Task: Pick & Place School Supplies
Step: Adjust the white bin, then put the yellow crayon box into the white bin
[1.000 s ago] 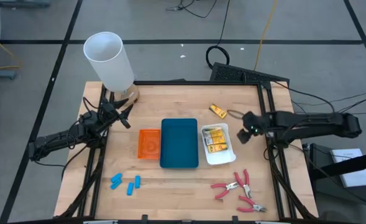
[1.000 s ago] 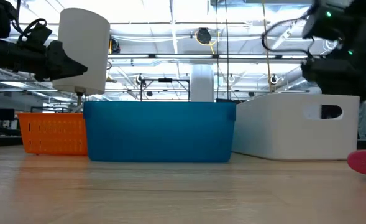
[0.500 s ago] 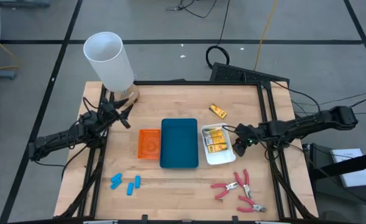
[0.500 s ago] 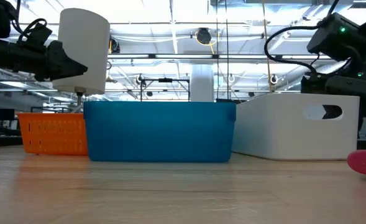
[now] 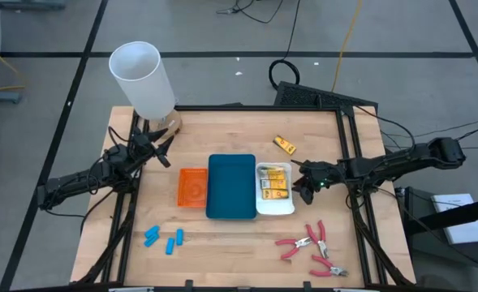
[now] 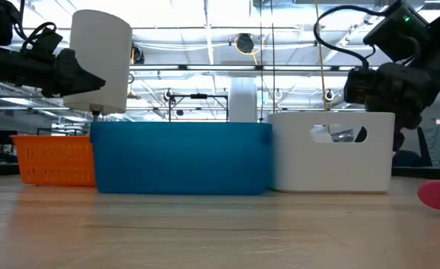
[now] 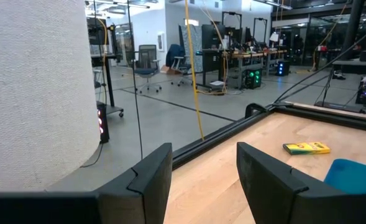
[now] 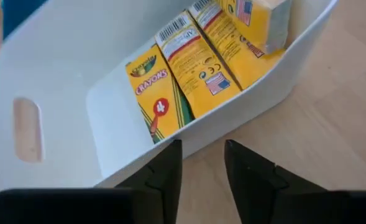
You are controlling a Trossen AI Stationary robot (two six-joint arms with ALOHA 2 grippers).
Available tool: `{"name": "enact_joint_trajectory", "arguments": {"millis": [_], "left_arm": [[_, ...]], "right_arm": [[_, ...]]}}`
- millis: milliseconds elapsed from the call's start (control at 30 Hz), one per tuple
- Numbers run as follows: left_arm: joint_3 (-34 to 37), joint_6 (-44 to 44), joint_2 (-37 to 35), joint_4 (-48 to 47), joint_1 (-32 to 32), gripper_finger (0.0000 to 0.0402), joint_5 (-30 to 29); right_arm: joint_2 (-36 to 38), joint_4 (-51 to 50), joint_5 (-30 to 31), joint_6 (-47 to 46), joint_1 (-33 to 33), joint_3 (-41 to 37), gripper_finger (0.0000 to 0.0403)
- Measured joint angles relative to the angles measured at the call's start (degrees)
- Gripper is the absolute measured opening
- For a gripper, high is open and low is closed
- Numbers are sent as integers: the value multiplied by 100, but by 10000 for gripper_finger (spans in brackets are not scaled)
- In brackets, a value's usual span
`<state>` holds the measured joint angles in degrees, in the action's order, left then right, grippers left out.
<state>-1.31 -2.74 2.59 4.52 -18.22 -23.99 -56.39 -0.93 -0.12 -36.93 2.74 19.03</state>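
Note:
Several yellow crayon packets (image 5: pixel 273 185) lie in the white tray (image 5: pixel 263 204); they also show in the right wrist view (image 8: pixel 189 68). One more packet (image 5: pixel 284 144) lies loose on the table behind it. Two pink-handled pliers (image 5: pixel 307 242) and four light-blue pieces (image 5: pixel 164 239) lie near the front edge. My right gripper (image 5: pixel 303 186) stands narrowly open at the tray's right side, nothing between its fingers (image 8: pixel 245 168). My left gripper (image 5: pixel 164 152) waits open at the far left beside the white cylinder (image 5: pixel 144 79). My right gripper meets the white tray's right long wall (image 8: pixel 189 140) with its fingertips, about halfway along it. The fingers come from the table's right, slanting down. The tray sits flat on the table, its left side against the blue tray (image 5: pixel 230 186).
The blue tray stands between the white tray and the orange tray (image 5: pixel 192 188), all three side by side in a row. A black frame borders the table. Bare wood lies in front of the trays and between the blue pieces and the pliers.
My right gripper has come down and toward the table's near-left, tipping its fingers up from steeply down, up to the white tray's right wall. The white tray has slid a little toward the table's left, and the blue and orange trays have shifted left with it.

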Motion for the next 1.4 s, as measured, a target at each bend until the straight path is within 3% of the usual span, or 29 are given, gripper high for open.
{"name": "enact_joint_trajectory", "arguments": {"millis": [100,200,400,467,533,733,1100,1267,1400], "left_arm": [[1,0,2,1,-2,182,0],[0,0,0,1,-1,182,0],[0,0,1,1,0,182,-1],[0,0,1,-1,0,182,0],[1,0,0,1,-2,182,0],[1,0,1,1,-1,182,-2],[-1,0,0,1,0,182,-2],[-1,0,0,0,0,182,-2],[-1,0,2,1,-2,182,-2]], "right_arm": [[-172,-32,31,266,-15,7,108],[-183,-338,494,517,-138,7,104],[-153,-211,2541,1251,-560,7,96],[-203,92,2976,1581,-730,7,95],[-269,507,2976,1939,-952,7,95],[-888,1211,2157,2520,-1865,9,106],[-1659,2117,1347,2709,-3020,9,242],[-2310,2370,1363,2865,-3178,19,257],[-2601,2451,1854,2850,-3251,28,253]]}}
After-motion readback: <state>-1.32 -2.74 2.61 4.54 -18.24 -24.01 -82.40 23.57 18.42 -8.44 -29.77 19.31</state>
